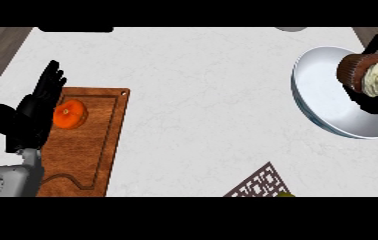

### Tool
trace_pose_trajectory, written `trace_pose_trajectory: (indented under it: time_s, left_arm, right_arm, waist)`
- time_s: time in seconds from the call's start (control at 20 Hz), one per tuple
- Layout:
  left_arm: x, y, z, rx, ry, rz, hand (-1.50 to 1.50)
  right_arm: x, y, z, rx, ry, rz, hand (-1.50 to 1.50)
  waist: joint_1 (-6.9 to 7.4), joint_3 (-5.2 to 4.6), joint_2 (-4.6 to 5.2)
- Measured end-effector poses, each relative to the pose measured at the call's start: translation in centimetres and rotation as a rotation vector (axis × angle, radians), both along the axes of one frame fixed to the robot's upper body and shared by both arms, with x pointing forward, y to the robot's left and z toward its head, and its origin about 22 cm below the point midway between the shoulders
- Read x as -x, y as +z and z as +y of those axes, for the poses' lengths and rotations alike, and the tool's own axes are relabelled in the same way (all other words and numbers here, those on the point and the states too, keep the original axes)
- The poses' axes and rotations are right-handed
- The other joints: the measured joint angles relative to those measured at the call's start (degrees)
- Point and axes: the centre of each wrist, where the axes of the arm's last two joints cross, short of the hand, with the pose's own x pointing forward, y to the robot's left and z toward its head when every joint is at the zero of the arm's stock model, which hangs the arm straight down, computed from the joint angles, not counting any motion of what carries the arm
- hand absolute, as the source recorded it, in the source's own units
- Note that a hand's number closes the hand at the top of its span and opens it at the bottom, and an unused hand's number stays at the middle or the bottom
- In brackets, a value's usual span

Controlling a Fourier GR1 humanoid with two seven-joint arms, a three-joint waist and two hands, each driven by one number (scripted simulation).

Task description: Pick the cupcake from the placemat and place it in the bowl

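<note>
The cupcake (359,73), with a brown wrapper and pale frosting, lies tilted on its side over the right part of the white bowl (319,91) at the view's right edge. Black fingers of my right hand (362,103) show just below it and curl against it; the remainder of that hand is cut off by the edge. A corner of the dark patterned placemat (260,184) shows at the bottom, with the edge of a small yellow-green object visible on it. My left hand (40,106) rests open at the far left, fingers up, far from the bowl.
A wooden cutting board (92,149) lies at the left with an orange fruit (70,114) on it, next to my left hand. White counter (199,94) spreads between the board and the bowl.
</note>
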Motion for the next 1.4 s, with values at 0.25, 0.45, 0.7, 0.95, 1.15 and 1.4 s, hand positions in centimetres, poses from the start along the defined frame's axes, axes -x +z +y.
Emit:
trace_pose_trajectory:
  time_s: [0.25,0.45,0.7,0.95,1.15,1.4]
  left_arm:
    - [-0.1,-0.3,0.0,-0.002,-0.004,-0.005,0.0]
    - [0.0,-0.1,-0.6,-0.002,-0.005,-0.006,0.0]
    - [-0.2,0.3,-1.0,0.001,-0.017,-0.016,0.0]
    - [-0.6,0.3,-0.6,0.001,-0.018,-0.011,0.0]
    - [-0.7,0.2,-0.5,0.002,-0.01,-0.015,0.0]
    - [-0.3,-0.5,-0.2,-0.003,-0.004,-0.005,0.0]
  right_arm:
    - [-4.0,-2.5,-1.6,-0.002,0.0,-0.003,1.5]
    - [-6.1,-3.7,-2.6,0.056,-0.022,0.046,1.5]
    - [-7.7,-6.9,-5.2,0.099,-0.11,0.24,-1.5]
    - [-8.9,-8.7,-7.0,0.056,-0.029,0.319,-1.5]
    - [-8.8,-9.4,-8.7,-0.153,0.025,0.282,-1.5]
    - [-8.6,-8.8,-10.8,-0.519,0.039,0.157,-1.5]
  waist:
    - [0.21,0.0,0.06]
    - [0.38,-0.04,0.18]
    - [1.14,0.02,0.43]
    - [1.01,0.05,0.43]
    - [0.6,0.11,0.37]
    - [0.15,0.12,0.21]
